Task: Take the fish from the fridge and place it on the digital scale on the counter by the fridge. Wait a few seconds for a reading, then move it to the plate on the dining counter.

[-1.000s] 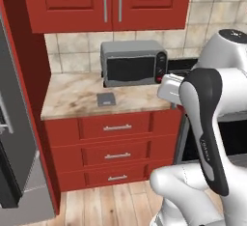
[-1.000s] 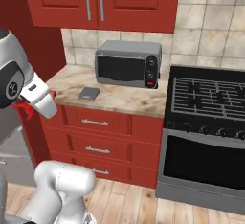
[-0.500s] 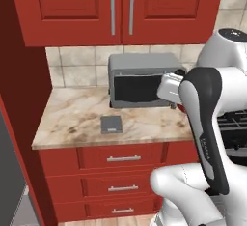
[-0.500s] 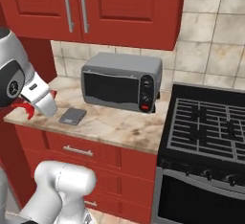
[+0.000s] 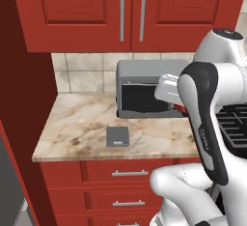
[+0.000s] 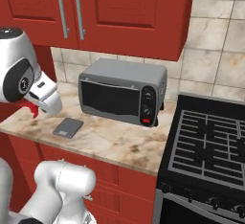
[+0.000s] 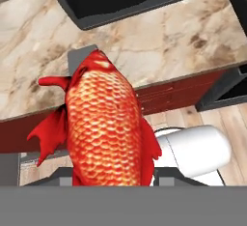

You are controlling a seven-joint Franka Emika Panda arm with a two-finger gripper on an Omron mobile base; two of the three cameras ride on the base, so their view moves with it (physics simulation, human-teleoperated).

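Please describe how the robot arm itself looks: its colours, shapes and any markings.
The arm has glossy white rounded shells with dark grey-black joint sections; one dark link carries small pale lettering, too small to read. The hand is a white boxy block. No loose cables are visible.

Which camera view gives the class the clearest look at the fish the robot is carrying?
The hand view: the fish is large there, its red-orange scales and fins plain, held in the gripper. The right base view shows a small red bit of it under the hand; the left base view a red sliver behind the forearm.
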